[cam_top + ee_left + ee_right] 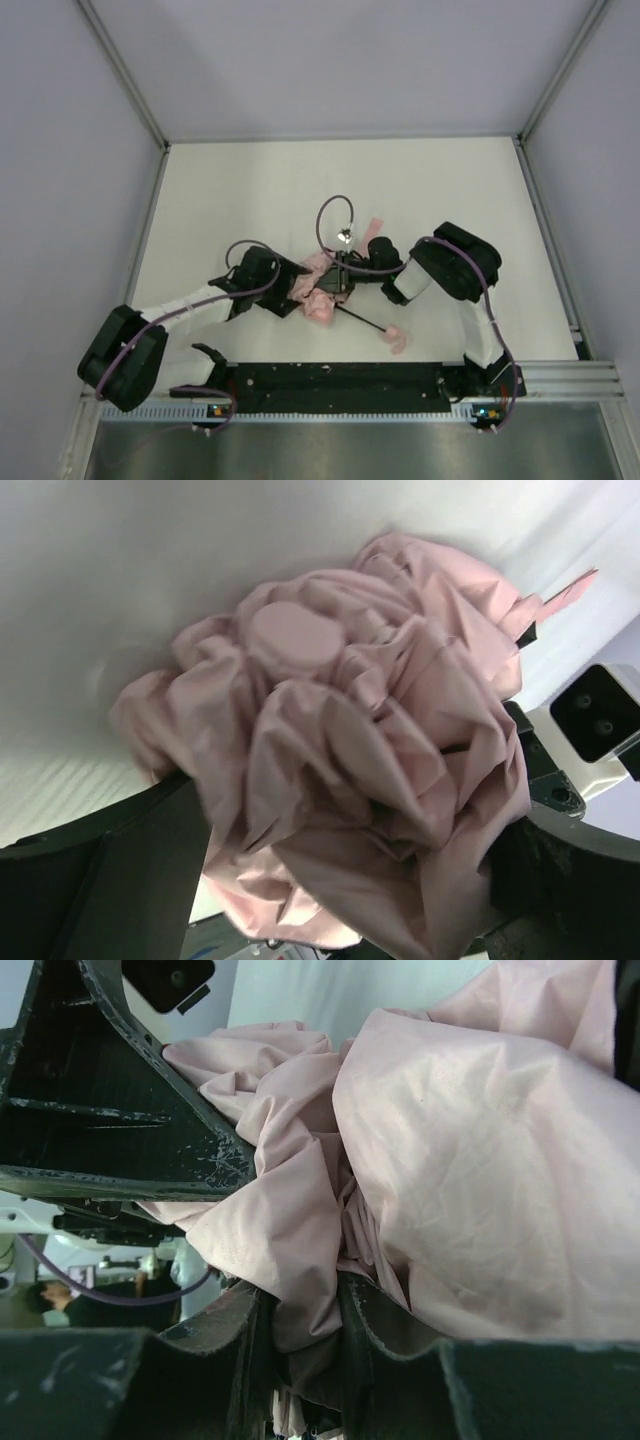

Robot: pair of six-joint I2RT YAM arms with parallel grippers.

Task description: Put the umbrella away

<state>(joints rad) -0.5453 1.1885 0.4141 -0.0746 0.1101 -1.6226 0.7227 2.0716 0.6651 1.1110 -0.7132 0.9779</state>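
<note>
A white table (250, 190) sits inside a booth of pale grey walls (60, 150) with metal posts at the corners. The umbrella (318, 300) lies near the middle of the table, closer to the near edge. Its pink fabric is crumpled into a loose bundle. Its thin black shaft (362, 320) runs diagonally out of the bundle toward the near right, ending in the small pink handle (396, 337), which points at the near edge.

The left gripper (290, 292) is at the bundle's left side. Its jaws are spread wide and the fabric bulges between them. The right gripper (305, 1330) reaches in from the right above the bundle. Its fingers are nearly together and pinch a fold of the pink fabric.
</note>
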